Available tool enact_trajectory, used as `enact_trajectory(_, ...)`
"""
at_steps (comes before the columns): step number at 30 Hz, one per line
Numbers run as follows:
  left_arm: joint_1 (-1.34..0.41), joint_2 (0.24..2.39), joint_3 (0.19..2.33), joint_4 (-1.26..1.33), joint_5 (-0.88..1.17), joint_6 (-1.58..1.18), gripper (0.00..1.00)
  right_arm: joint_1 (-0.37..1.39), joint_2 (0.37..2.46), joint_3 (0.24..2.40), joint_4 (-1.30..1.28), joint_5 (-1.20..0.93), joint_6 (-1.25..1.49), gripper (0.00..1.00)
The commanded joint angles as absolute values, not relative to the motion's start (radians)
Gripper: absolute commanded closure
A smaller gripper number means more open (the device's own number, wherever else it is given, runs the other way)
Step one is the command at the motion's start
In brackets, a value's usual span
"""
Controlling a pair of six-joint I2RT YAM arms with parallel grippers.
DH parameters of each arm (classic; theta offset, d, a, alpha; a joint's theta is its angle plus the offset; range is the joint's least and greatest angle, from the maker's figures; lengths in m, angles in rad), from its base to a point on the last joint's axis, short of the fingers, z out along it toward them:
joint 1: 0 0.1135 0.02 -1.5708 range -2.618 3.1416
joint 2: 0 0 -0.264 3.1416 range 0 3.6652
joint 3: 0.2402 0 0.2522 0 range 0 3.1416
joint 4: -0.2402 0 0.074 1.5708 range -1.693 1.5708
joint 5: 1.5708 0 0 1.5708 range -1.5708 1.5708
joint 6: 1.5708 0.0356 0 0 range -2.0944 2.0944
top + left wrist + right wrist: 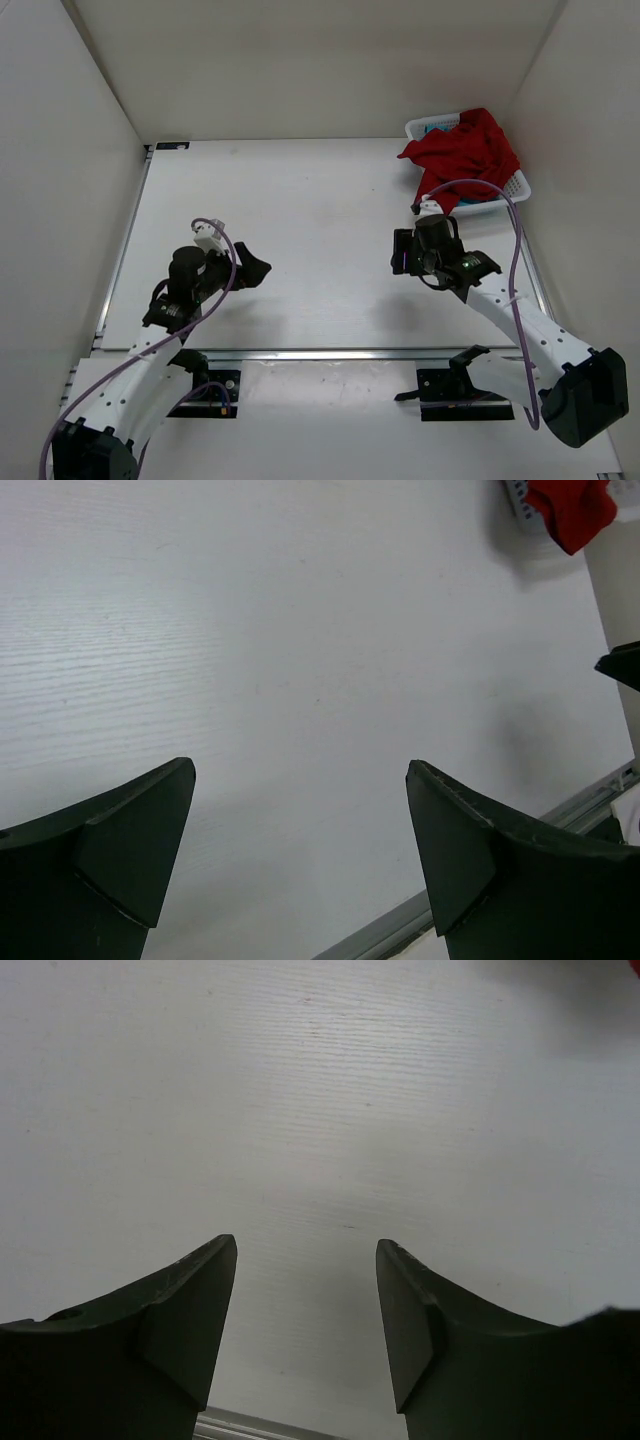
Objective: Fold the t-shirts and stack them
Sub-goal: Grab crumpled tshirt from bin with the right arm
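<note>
**Top view.** Table, white.
- Basket, white mesh, at 1 o'clock on the table. It holds the dark red shirt, bunched and spilling over the near rim. A scrap of the teal-blue shirt shows beneath it at 11 o'clock of the heap. No other shirt is visible.
- Left gripper at 8 o'clock on the table, over bare surface.
- Right gripper at 4 o'clock, near the basket's near-left corner but not touching it.

**Left wrist.** Left gripper with jaws spread wide and nothing between them. The red cloth is at 1 o'clock, well apart.

**Right wrist.** Right gripper with jaws parted moderately and empty, only table below.

**Step in hand (a judgement).** The start: nothing is unloaded or folded yet. The next move calls for the right arm to swing toward 1 o'clock, pinch the red shirt's overhanging edge and draw it clear of the basket.
</note>
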State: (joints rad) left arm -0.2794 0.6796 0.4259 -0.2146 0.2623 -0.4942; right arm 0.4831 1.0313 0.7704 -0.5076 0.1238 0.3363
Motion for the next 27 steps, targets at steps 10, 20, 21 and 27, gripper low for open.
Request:
enact_trajectory(10, -0.262, 0.601, 0.348, -0.051, 0.422, -0.502, 0.01, 0.419, 1.126, 0.922, -0.483, 0.04, 0.295, 1.0)
enact_trajectory(20, -0.33, 0.592, 0.25, 0.049, 0.382, -0.577, 0.67, 0.109, 1.512, 1.37, -0.488, 0.167, 0.249, 0.93)
enact_trajectory(21, -0.321, 0.583, 0.236, 0.054, 0.377, -0.577, 0.64, 0.083, 1.57, 1.414, -0.485, 0.195, 0.227, 0.87)
enact_trajectory(27, -0.342, 0.531, 0.187, 0.049, 0.368, -0.578, 0.47, -0.047, 1.791, 1.598, -0.479, 0.121, 0.218, 0.58)
